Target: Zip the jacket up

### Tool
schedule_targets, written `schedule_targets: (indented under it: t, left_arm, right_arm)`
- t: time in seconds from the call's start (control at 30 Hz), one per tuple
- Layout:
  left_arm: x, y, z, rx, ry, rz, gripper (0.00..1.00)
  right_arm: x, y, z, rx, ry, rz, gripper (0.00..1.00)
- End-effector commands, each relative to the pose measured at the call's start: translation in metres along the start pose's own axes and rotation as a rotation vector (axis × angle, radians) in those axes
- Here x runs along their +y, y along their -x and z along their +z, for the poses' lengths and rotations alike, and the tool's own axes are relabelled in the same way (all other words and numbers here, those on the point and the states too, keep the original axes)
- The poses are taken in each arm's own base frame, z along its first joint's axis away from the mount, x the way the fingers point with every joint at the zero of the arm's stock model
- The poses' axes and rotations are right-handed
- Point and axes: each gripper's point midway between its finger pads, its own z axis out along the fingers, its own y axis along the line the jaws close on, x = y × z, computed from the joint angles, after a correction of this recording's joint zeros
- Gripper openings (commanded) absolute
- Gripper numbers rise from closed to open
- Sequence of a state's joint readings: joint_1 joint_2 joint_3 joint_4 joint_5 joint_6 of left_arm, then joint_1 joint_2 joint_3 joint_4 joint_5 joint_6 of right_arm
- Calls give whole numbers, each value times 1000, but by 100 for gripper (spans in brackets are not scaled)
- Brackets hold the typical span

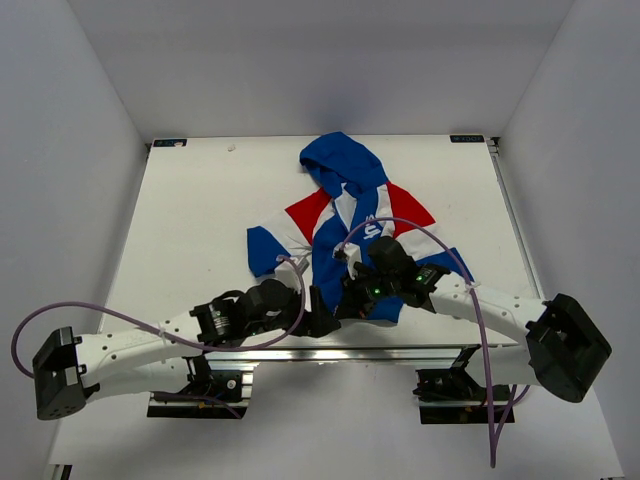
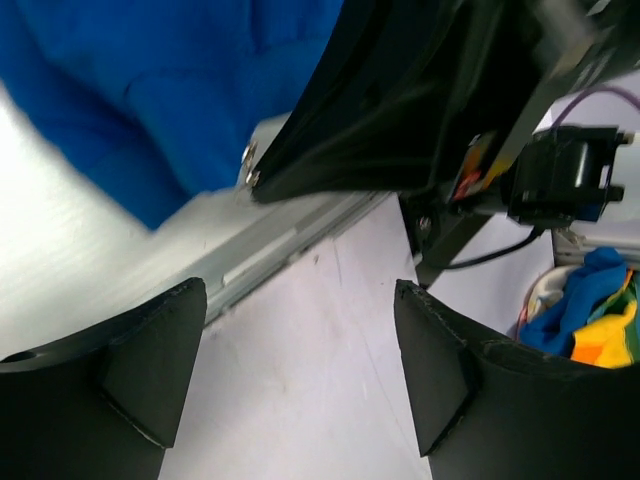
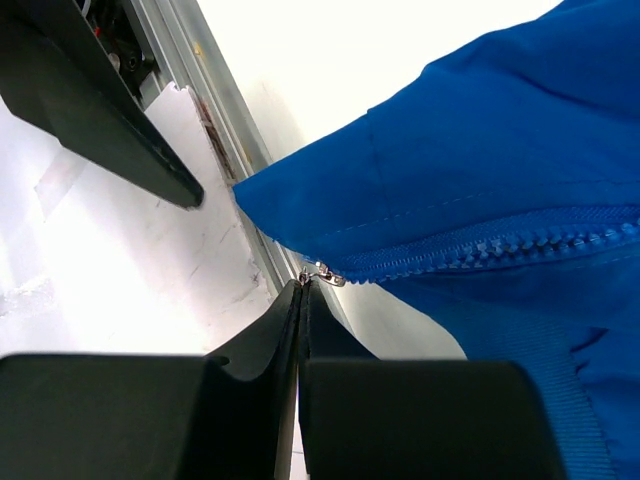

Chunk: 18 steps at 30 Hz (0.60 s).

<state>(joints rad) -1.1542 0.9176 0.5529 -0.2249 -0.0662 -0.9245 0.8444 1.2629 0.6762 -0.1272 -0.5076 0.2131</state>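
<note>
The jacket [image 1: 345, 215] lies flat on the table, blue hood at the far end, white and red panels at the chest, hem at the near edge. My right gripper [image 3: 303, 290] is shut on the small metal zipper pull [image 3: 325, 272] at the hem end of the blue zipper teeth [image 3: 500, 245]; in the top view the right gripper [image 1: 350, 290] sits over the hem. My left gripper [image 2: 300, 370] is open and empty, beside the hem's blue fabric [image 2: 150, 100], just left of the right gripper in the top view [image 1: 325, 322].
An aluminium rail [image 2: 280, 240] runs along the table's near edge, under the hem. The right arm's black body [image 2: 420, 90] hangs close above my left fingers. Purple cables [image 1: 420, 225] loop over the jacket. A bundle of coloured cloth [image 2: 600, 320] lies off the table.
</note>
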Motion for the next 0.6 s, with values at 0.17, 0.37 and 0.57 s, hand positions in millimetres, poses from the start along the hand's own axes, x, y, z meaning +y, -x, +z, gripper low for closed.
schedule_targets:
  t: [0.17,0.37,0.57]
  left_arm:
    - [-22,31,21,-72,-1,60,74]
    - [-12,34,30,-65,29,17,64]
    - [3,53,28,-177,30,-115,56]
  right_arm:
    - [3,22,-13,-61,2,-50,0]
    - [4,28,-22,-104,21,-44,0]
    - [9,28,-22,-114,55,-33,0]
